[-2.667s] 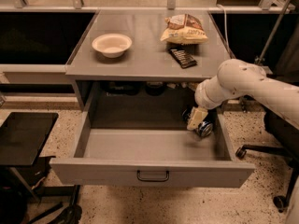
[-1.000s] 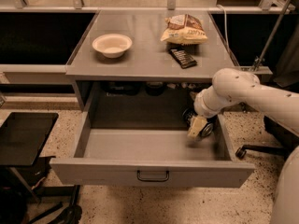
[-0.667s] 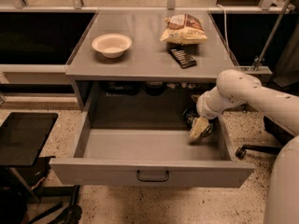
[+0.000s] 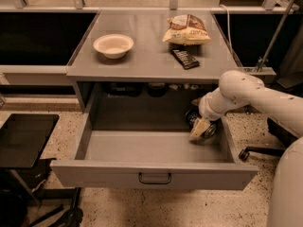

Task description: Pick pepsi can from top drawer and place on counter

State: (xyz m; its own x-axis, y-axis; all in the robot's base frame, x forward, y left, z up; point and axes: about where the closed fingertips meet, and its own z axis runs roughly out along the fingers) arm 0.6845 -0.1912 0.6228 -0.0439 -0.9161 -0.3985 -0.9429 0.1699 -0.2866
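The top drawer (image 4: 118, 148) is pulled wide open below the counter (image 4: 151, 56), its front panel and dark handle nearest the camera. My gripper (image 4: 200, 127) is down inside the drawer at its right side, on the end of the white arm that reaches in from the right. A small dark rounded thing that I take for the pepsi can (image 4: 191, 117) lies right against the gripper, mostly hidden by it. I cannot make out its blue colour or whether it is gripped.
On the counter stand a white bowl (image 4: 113, 45), a chip bag (image 4: 186, 30) and a dark rectangular bar (image 4: 184, 58). A black side table (image 4: 23, 138) sits at the left of the drawer. A chair base (image 4: 255, 151) is on the floor at the right.
The gripper has moved lower at the drawer's right side. The drawer and the things on the counter have not moved.
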